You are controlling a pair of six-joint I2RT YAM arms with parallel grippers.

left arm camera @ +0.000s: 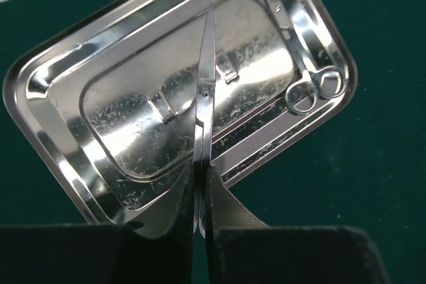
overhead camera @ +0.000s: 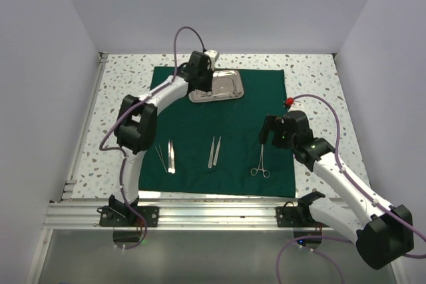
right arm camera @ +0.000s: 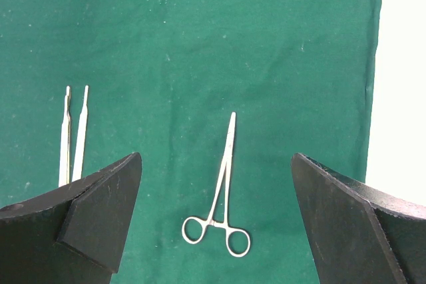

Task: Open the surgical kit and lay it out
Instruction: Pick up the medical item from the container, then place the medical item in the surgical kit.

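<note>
Scissors (left arm camera: pixel 205 78) clenched in left claw (left arm camera: pixel 202 187), long axis pointing away, above steel tray (left arm camera: pixel 126 131); other scissors (left arm camera: pixel 307 86) lying inside tray's rim; right claw (right arm camera: pixel 216 161) released.

left arm (overhead camera: pixel 143 124): stretched far forward, elbow raised | left gripper (left arm camera: pixel 202 177): pointing down, fingers pressed almost together, pinching a thin instrument (left arm camera: pixel 206 91) | right arm (overhead camera: pixel 346 184): bent, reaching partway forward and angled inward | right gripper (right arm camera: pixel 214 157): pointing down, fingers spread wide, holding nothing
</note>
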